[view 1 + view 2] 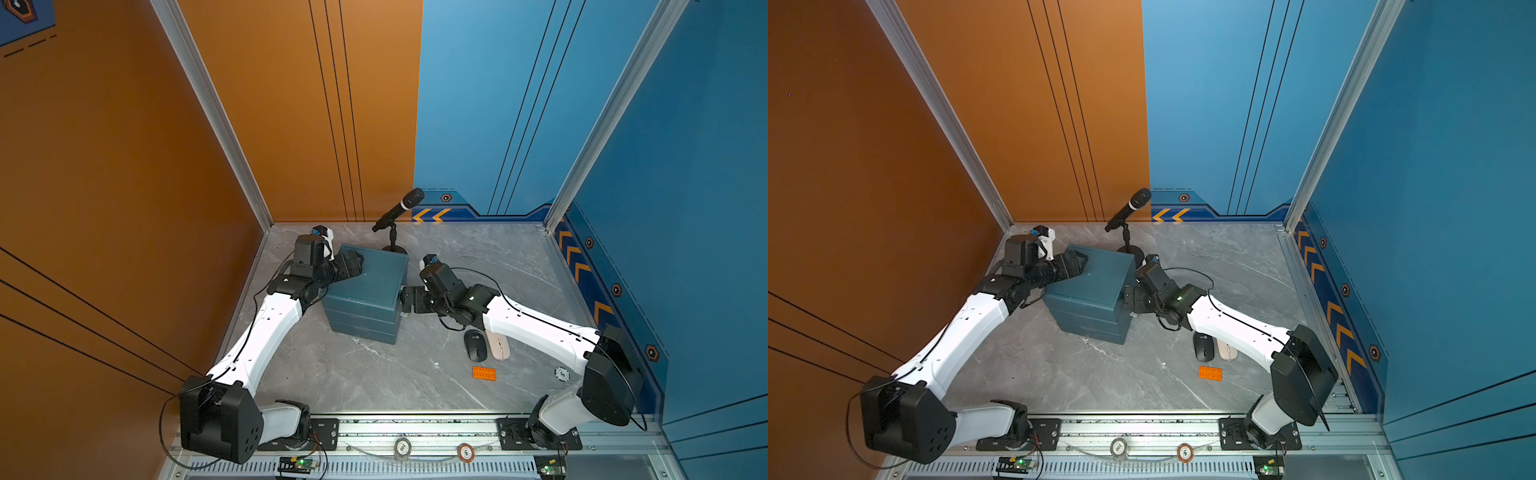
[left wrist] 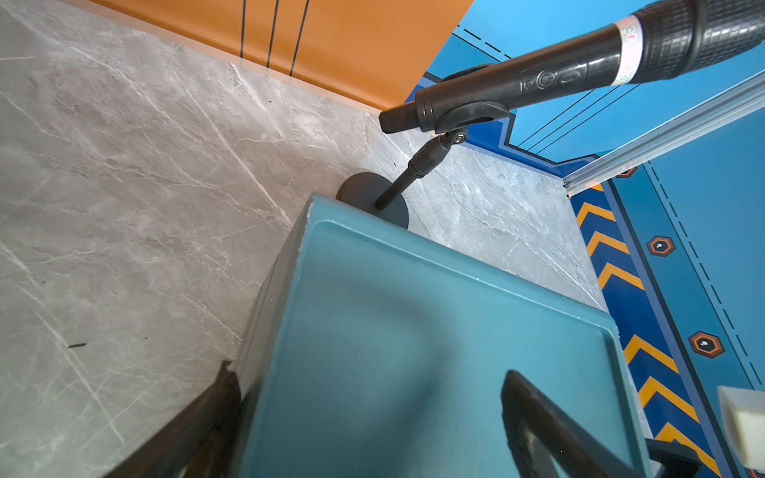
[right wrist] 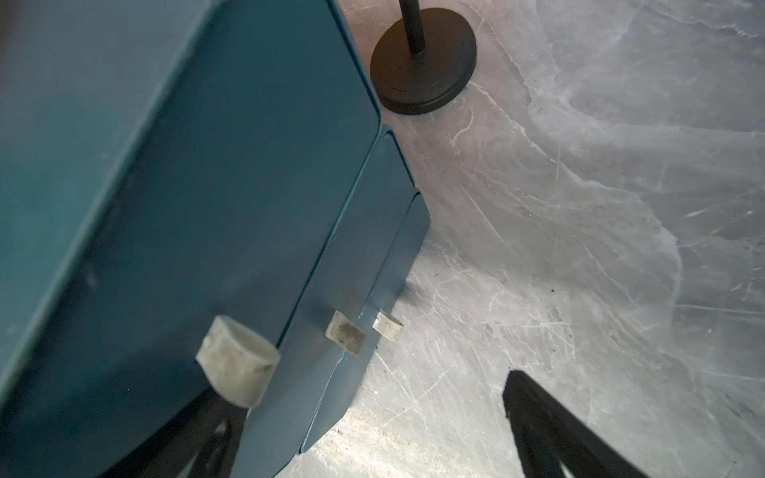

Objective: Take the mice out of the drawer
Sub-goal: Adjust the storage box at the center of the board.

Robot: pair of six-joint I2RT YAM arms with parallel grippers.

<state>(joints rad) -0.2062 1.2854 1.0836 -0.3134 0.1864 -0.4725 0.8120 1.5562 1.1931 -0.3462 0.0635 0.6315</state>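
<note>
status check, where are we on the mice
Both grippers open: left gripper over drawer unit top, right gripper by top knob. Drawers look shut. Black mouse, pink mouse out on table. Microphone behind unit, clear.

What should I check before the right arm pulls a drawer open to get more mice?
1. Right gripper open: ok, jaws stand wide before the cabinet front.
2. Knob centred between the jaws: not ok; the top knob sits by one finger.
3. Left gripper steadies the cabinet: cannot tell; it is open over the top edge, contact unclear.
4. Which one holds mice: cannot tell; all three drawers look shut.
5. Pull path free: ok; black mouse and pink mouse lie aside.
6. Microphone stand clear of the cabinet: cannot tell; it is very close.
</note>
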